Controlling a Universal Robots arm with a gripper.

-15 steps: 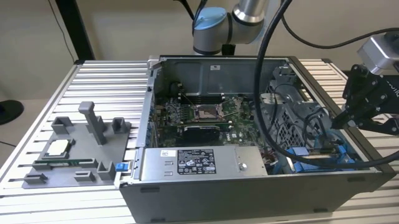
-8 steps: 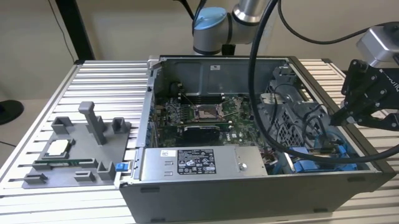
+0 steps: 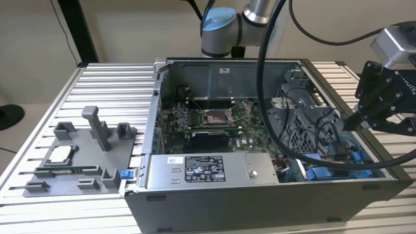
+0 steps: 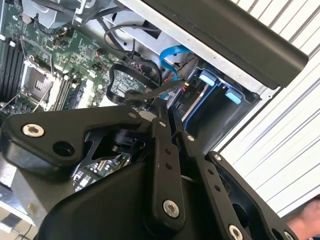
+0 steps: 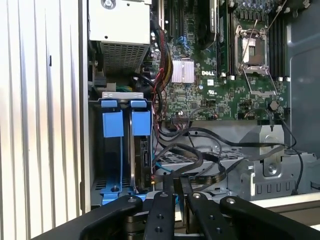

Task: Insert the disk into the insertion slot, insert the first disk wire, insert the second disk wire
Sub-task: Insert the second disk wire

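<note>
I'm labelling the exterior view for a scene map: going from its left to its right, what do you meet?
Grey fixture tray → blue latch → grey metal box with sticker → blue drive bay → gripper.

Plain beige wall point(image 3: 130, 29) being seen behind the setup, black upright post point(image 3: 77, 29) being stood against it, ribbed silver aluminium surface point(image 3: 110, 92) being lit evenly from above, dark round object point(image 3: 8, 116) being glimpsed at the exterior view's left edge

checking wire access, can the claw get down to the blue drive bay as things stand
Probably yes: the claw hangs above the open case's corner where the blue drive bay sits, lid off. Loose black cables beside it may snag.
</note>
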